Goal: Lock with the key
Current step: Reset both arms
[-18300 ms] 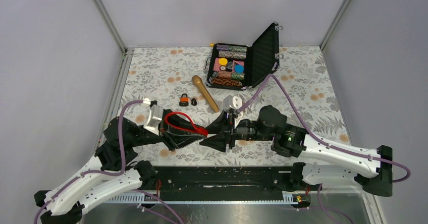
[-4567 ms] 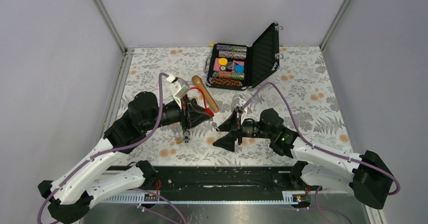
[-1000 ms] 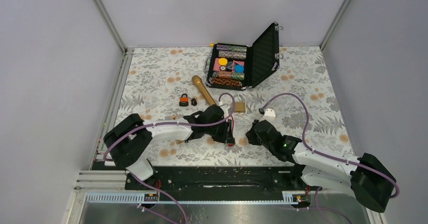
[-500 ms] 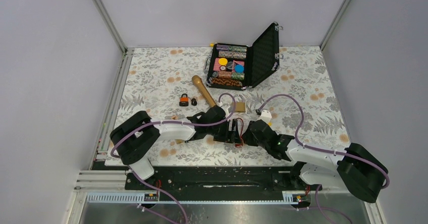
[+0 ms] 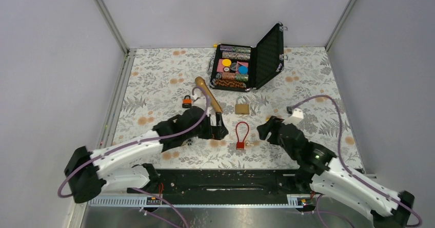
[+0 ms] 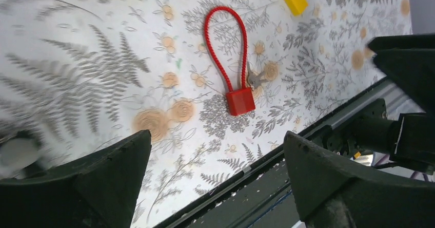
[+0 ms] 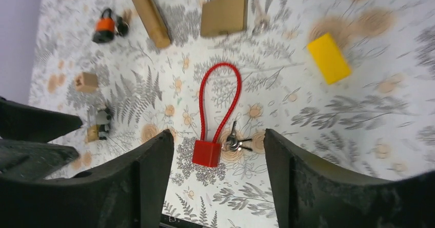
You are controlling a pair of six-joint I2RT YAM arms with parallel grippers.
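You had the red cable lock (image 5: 241, 134) lying flat on the flowered table (image 5: 154, 79), its loop pointing away from the arm bases and its red body nearest them. The keys (image 7: 236, 141) lay against that body on the right arm's side. Your left gripper (image 6: 218, 182) hovered just left of the lock with its jaws spread wide and nothing between them. Your right gripper (image 7: 221, 187) sat just right of the lock, open less wide and also empty. Beyond the lock's loop lay the brass padlock (image 5: 242, 108). A yellow block (image 7: 328, 58) lay right of the loop.
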